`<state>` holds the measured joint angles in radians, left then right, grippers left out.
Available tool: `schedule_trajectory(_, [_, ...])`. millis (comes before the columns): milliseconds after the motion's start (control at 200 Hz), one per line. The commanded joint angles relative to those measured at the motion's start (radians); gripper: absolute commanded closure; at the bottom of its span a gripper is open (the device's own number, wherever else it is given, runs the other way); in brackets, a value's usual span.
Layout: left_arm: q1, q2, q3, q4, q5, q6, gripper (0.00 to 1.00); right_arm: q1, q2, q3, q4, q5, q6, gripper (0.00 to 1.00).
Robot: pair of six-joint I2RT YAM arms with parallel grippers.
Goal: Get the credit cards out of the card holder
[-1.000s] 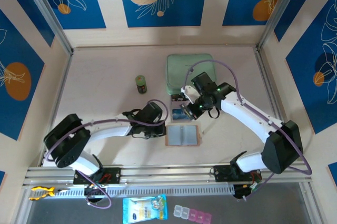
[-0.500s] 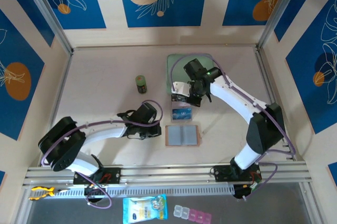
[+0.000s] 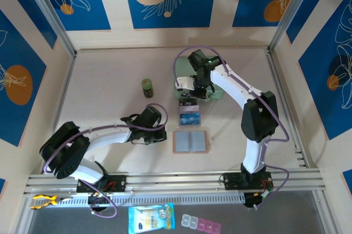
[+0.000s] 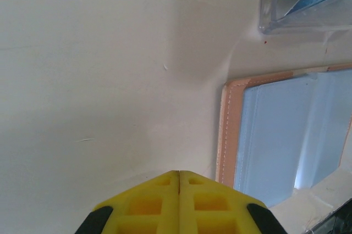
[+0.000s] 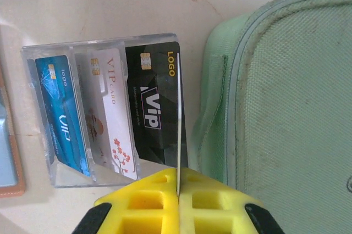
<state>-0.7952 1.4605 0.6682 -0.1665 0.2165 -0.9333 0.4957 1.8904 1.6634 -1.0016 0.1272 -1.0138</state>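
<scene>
My left gripper sits just left of the flat tan leather-like card holder, which lies open. Just beyond it are blue, white and black plastic credit cards. My right gripper hovers at the middle of the near edge of the mint-green zip case.

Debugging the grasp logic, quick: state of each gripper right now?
Left gripper: closed, holding nothing.
Right gripper: closed; thin pale edge at its tips, maybe a card, unclear.

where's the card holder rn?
Top view: the card holder lies open mid-table, directly nearer the bases than the clear card stand, with the left gripper just to its left.
</scene>
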Motion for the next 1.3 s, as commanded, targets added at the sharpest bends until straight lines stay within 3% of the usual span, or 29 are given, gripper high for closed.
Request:
schedule_trajectory(0, [0.017,-0.024,-0.022,0.004,0.021,0.013,0.97,-0.003,0.03,0.035,-0.045,-0.042,-0.035,0.98])
schedule_trajectory(200, [0.03,-0.029,-0.027,0.006,0.028,0.016,0.97,-0.002,0.064,0.026,-0.039,-0.049,-0.031,0.97])
schedule_trajectory(395, [0.036,-0.041,-0.024,-0.002,0.031,0.018,0.96,0.001,0.076,0.012,-0.027,-0.037,-0.03,0.86])
schedule_trajectory(795, [0.047,-0.071,-0.019,-0.028,0.02,0.034,0.96,-0.006,-0.002,0.009,0.005,-0.033,0.025,0.85])
schedule_trajectory(970, [0.086,-0.087,-0.007,-0.05,-0.008,0.077,0.93,-0.041,-0.093,-0.058,0.095,-0.114,0.168,0.72])
schedule_trajectory(1075, [0.125,-0.108,0.016,-0.111,-0.059,0.142,0.84,-0.074,-0.172,-0.153,0.188,-0.149,0.271,0.64])
schedule_trajectory(1140, [0.15,-0.122,0.037,-0.16,-0.098,0.195,0.76,-0.097,-0.222,-0.214,0.243,-0.166,0.34,0.51])
schedule_trajectory(1190, [0.168,-0.137,0.051,-0.2,-0.141,0.236,0.61,-0.116,-0.26,-0.273,0.285,-0.171,0.391,0.42])
schedule_trajectory(1220, [0.178,-0.146,0.058,-0.22,-0.169,0.259,0.46,-0.127,-0.282,-0.303,0.309,-0.17,0.42,0.36])
schedule_trajectory(1255, [0.192,-0.157,0.064,-0.246,-0.203,0.284,0.31,-0.141,-0.309,-0.343,0.333,-0.172,0.456,0.24])
schedule_trajectory(1295, [0.207,-0.171,0.071,-0.271,-0.246,0.309,0.21,-0.155,-0.338,-0.387,0.36,-0.171,0.494,0.13])
